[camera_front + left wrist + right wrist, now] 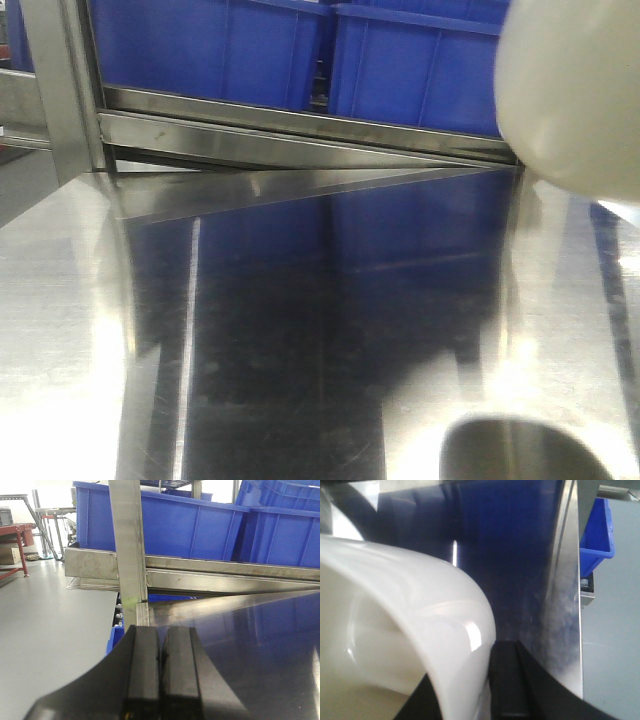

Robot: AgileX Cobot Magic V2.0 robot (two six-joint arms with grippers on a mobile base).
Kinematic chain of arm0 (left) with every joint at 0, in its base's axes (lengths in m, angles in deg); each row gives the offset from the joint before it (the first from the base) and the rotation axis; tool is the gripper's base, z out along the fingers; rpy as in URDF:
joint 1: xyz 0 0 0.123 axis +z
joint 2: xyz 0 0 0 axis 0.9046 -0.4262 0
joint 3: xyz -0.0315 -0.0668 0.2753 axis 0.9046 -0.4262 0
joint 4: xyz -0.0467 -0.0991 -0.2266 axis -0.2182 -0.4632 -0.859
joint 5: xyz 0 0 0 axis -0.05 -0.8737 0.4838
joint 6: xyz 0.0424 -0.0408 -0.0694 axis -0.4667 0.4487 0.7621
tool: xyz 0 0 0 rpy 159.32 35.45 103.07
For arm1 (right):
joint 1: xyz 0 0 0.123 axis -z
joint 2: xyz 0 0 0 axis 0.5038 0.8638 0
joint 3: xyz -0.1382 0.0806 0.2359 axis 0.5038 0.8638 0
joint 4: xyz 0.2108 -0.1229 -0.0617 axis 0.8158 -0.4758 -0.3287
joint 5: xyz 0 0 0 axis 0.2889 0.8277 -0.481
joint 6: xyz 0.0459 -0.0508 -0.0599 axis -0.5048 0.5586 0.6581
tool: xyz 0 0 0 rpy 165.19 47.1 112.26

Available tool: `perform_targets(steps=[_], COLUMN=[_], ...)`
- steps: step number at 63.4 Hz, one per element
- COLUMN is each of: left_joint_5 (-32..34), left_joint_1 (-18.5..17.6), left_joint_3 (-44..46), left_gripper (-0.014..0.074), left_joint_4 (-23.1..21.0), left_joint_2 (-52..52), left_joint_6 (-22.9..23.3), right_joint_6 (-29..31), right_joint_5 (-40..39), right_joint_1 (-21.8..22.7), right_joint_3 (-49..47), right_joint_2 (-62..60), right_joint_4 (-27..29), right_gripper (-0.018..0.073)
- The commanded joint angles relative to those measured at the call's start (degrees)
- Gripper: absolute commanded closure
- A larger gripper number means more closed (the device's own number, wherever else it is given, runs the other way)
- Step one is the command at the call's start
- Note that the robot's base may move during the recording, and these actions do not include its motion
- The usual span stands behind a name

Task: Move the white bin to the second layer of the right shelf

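while the left hand (160, 672) sits low over the steel tabletop (300, 350), its two black fingers (142, 665) pressed together with nothing between them, the right hand (467, 685) pinches the wall of the white bin (395, 630): one finger outside, the other mostly hidden by the rim. front view: the bin's rounded base shows at upper right, over the tabletop's right side, before the blue crates (200, 45) on a steel rail (300, 125). bin touching tabletop or not: cannot tell.
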Motion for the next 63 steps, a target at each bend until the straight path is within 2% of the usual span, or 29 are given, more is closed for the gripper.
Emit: perform_targets(steps=[1,63], left_joint_5=[5.2,5.2], left_joint_1=[-0.2,-0.2], left_joint_3=[-1.9,-1.9], left_gripper=[0.0512,0.0512], left_joint_4=[-0.4,-0.4], left_joint_2=[1.0,1.0], left_joint_6=[0.4,0.4], right_joint_6=[0.4,0.4], right_joint_5=[-5.6,-4.9], right_joint_1=[0.4,0.4], right_joint_3=[0.9,2.0], right_joint_2=[-3.6,-5.3], right_joint_4=[0.7,0.9], right_gripper=[0.0504,0.0504])
